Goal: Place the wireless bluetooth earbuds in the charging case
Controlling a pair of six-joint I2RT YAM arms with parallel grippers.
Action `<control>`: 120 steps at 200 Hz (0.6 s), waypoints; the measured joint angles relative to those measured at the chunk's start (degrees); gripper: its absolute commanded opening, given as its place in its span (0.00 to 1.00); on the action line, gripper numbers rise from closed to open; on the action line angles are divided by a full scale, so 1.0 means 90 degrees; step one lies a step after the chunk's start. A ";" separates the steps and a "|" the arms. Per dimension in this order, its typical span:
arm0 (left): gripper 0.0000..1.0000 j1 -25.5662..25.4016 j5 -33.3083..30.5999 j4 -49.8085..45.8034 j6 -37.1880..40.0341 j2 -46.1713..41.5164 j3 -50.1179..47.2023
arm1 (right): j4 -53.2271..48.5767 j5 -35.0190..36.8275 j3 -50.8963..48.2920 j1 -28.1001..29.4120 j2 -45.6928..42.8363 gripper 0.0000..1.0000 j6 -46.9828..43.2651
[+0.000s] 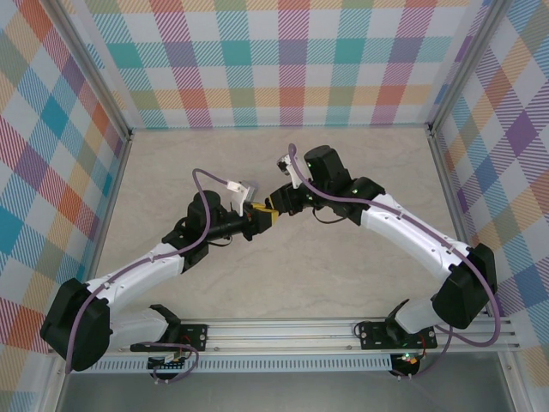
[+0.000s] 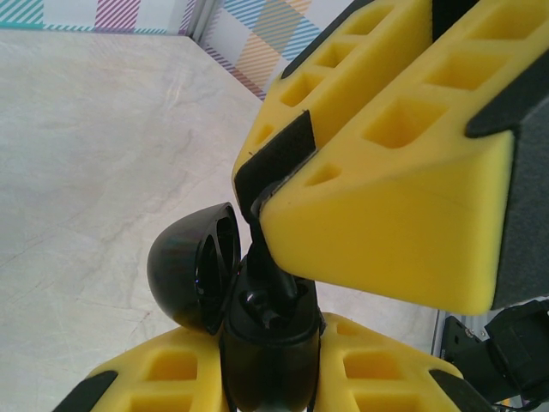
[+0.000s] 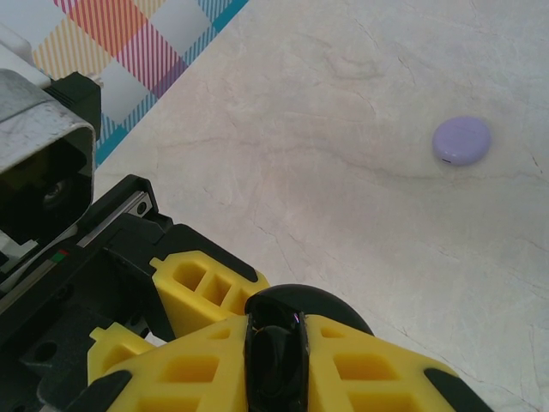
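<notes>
Left gripper (image 1: 255, 220): reaches in from 7 o'clock in the top view and meets the other arm near the middle of the table (image 1: 343, 275). Its yellow jaws are clamped on the black charging case.
Right gripper (image 1: 277, 206): comes in from 4 o'clock in the top view. In the left wrist view it enters from 1 o'clock, with the jaws pressed together on a thin dark stem at their tip.
Black charging case (image 2: 262, 352): held upright between the left jaws, above the table and not resting on it.
Lid (image 2: 184, 270): swung open, leaning toward 9 o'clock from the case body, with its hollow side facing the right jaws.
Black earbud (image 2: 264, 257): pinched by the right jaws, its stem pointing down toward 6 o'clock. Its lower end is inside the mouth of the open case; I cannot tell whether it is fully seated.
Lavender case (image 3: 461, 140): closed and lying flat on the table at 2 o'clock in the right wrist view, well apart from both grippers.
Table surface: pale marbled top with plaid walls at the back and sides.
</notes>
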 measured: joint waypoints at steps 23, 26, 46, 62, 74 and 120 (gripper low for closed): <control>0.00 0.0000 -0.0027 -0.0029 0.0000 -0.0012 0.0000 | -0.0010 0.0046 -0.0002 0.0017 0.0000 0.21 0.0000; 0.00 0.0000 -0.0034 -0.0039 0.0000 -0.0015 0.0000 | -0.0010 0.0051 0.0000 0.0022 -0.0002 0.20 -0.0002; 0.00 0.0000 -0.0056 -0.0100 0.0002 -0.0049 0.0000 | -0.0012 0.0097 0.0000 0.0039 -0.0002 0.21 -0.0019; 0.00 0.0000 -0.0095 -0.0175 0.0002 -0.0080 0.0000 | -0.0036 0.0134 0.0000 0.0066 -0.0007 0.20 -0.0041; 0.00 0.0000 -0.0095 -0.0185 0.0002 -0.0085 0.0000 | -0.0046 0.0170 0.0000 0.0085 -0.0017 0.20 -0.0049; 0.00 0.0000 -0.0095 -0.0192 0.0024 -0.0092 0.0000 | -0.0158 0.0274 0.0010 0.0134 -0.0080 0.20 -0.0172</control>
